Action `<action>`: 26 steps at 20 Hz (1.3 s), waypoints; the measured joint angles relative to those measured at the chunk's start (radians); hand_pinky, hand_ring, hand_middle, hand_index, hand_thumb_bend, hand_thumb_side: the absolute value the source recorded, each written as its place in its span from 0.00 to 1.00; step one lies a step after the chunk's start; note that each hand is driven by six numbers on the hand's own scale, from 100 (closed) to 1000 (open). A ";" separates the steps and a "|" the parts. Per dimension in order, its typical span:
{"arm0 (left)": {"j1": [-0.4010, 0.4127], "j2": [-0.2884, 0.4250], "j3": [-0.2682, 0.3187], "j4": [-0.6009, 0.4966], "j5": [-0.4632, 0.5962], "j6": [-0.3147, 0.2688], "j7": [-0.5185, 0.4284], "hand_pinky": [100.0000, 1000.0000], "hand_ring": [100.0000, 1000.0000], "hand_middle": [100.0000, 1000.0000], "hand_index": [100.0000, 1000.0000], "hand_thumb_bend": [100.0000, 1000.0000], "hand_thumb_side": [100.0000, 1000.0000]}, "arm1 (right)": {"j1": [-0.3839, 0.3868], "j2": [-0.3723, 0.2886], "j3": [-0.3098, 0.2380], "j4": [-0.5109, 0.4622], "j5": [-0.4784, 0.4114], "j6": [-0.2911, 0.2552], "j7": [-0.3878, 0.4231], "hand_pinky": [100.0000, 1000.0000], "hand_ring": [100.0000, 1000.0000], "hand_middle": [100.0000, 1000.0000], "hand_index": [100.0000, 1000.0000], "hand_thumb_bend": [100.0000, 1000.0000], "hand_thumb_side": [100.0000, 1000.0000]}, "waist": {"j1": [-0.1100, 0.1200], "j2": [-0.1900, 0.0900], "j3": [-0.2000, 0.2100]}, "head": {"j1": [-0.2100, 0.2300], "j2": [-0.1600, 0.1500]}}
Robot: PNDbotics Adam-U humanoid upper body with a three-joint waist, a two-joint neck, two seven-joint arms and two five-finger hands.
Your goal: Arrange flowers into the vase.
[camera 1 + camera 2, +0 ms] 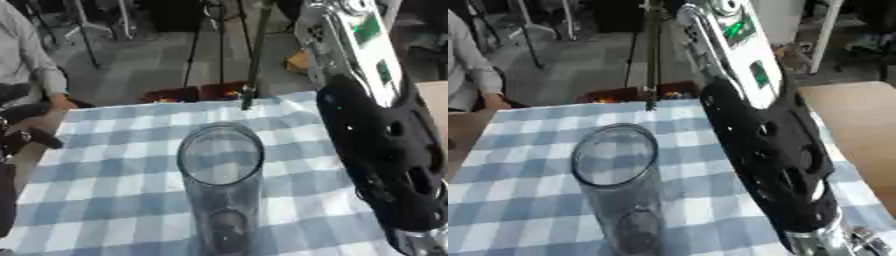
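No readable text, green patches on the right arm (745, 55) — too blurred to read

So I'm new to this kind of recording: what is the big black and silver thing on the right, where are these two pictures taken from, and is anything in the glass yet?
Both pictures come from one stereo camera in a humanoid robot's head, looking down at its work, so they show the same moment from slightly shifted spots. The large black and silver shape is the robot's right arm, reaching across from the right. Its hand is not visible, so I cannot say what it holds. On the table lies a blue and white checked cloth, and on that stands a clear glass vase, upright and empty as far as I can see. A thin dark green stem rises above the cloth's far edge; no bloom shows. At the left edge, a dark shape may be the left hand; too unclear to tell.
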 measured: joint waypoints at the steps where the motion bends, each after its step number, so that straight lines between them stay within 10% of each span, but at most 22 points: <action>1: 0.000 0.000 0.000 0.000 0.000 0.000 0.000 0.42 0.70 0.75 0.84 0.00 1.00 | 0.000 0.003 0.000 0.000 -0.004 0.005 -0.005 0.12 0.25 0.00 0.00 0.00 0.13 | -0.001 -0.001 0.000 | 0.001 0.000; 26: -0.001 -0.008 -0.005 0.000 0.000 0.002 -0.001 0.42 0.70 0.75 0.84 0.00 1.00 | 0.058 0.040 0.012 0.000 -0.013 0.037 -0.007 0.13 0.25 0.00 0.00 0.00 0.12 | -0.014 -0.023 0.006 | 0.002 -0.001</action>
